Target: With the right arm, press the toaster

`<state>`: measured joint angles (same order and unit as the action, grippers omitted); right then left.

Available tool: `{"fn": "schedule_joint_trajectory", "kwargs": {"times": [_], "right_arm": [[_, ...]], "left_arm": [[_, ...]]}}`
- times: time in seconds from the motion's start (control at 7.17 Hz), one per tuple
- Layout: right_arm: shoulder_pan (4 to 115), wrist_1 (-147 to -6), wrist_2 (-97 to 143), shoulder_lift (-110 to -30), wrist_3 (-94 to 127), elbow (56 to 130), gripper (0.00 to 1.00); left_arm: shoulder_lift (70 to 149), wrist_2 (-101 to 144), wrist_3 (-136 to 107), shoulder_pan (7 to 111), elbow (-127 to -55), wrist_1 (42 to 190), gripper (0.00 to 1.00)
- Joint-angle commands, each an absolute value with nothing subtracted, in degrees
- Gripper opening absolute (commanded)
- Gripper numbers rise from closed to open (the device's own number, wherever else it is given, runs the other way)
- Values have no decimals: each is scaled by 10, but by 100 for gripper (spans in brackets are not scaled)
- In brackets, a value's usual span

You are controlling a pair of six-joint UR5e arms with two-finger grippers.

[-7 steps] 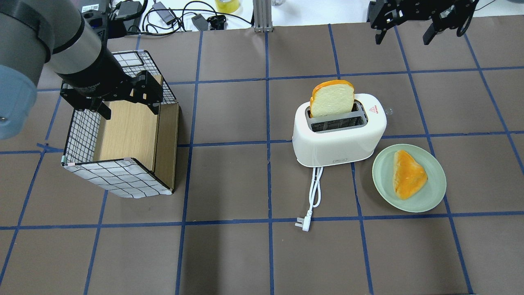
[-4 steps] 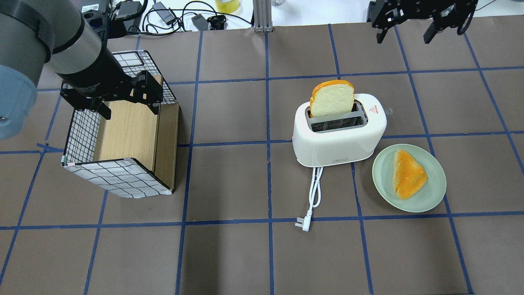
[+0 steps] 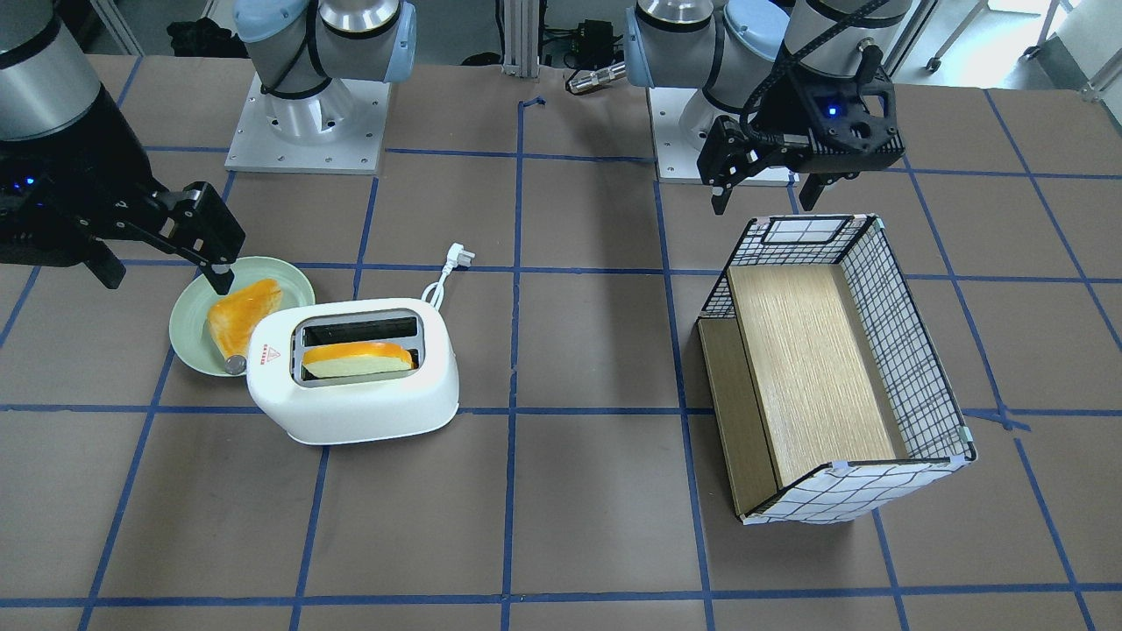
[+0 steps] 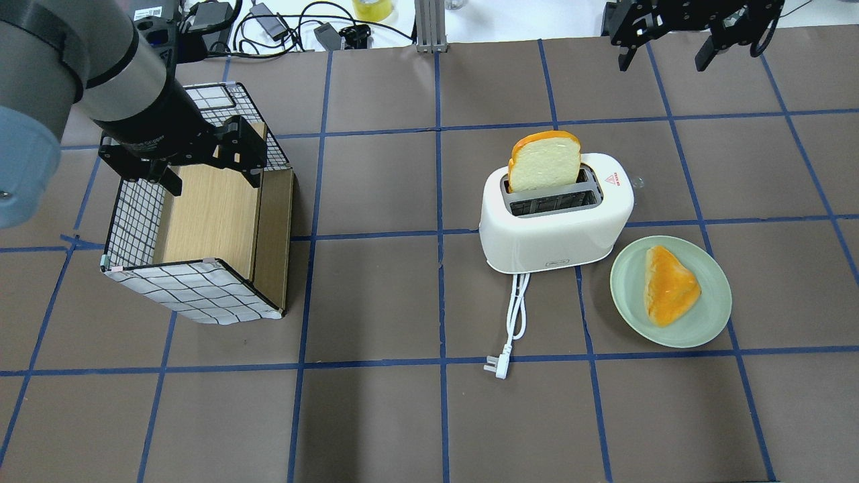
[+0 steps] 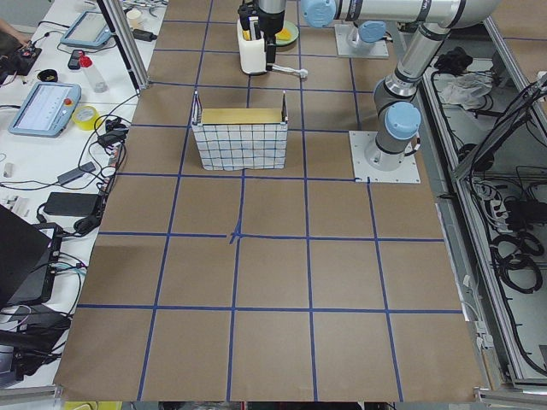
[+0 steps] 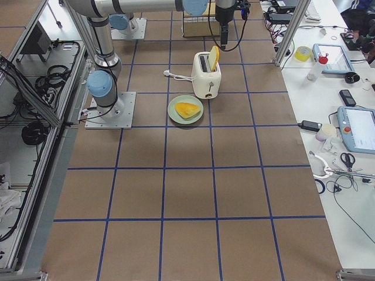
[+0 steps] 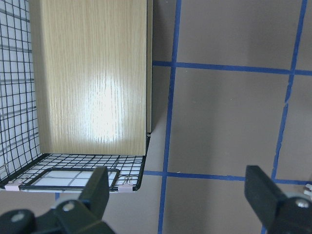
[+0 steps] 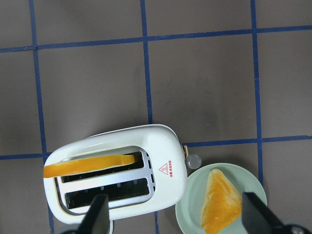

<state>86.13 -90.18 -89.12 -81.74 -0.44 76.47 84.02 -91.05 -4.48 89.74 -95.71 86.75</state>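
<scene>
Hovering right end effector, fingers spread apart, empty, high above the toaster.
Toaster sits on the worktop's right half, roughly midway between the robot-side and far edges. Bread slice stands up out of the far slot; cord trails toward the robot-side edge. Green plate with bread wedge just beside the toaster. Left end effector, fingers apart, over the grid box near the left edge.
</scene>
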Motion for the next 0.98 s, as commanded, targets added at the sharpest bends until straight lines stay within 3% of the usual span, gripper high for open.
{"fn": "schedule_joint_trajectory", "kwargs": {"times": [0.0,0.14,0.28,0.84], "right_arm": [[861,-902,-891,-818,-4,764,82],[861,-902,-893,-818,-5,761,33],[861,-902,-894,-820,-5,760,1],[861,-897,-894,-822,-4,760,0]], "left_arm": [[840,-911,-45,897,-957,867,100],[840,-910,-45,897,-957,867,100],[840,-910,-45,897,-957,867,100],[840,-911,-45,897,-957,867,100]]}}
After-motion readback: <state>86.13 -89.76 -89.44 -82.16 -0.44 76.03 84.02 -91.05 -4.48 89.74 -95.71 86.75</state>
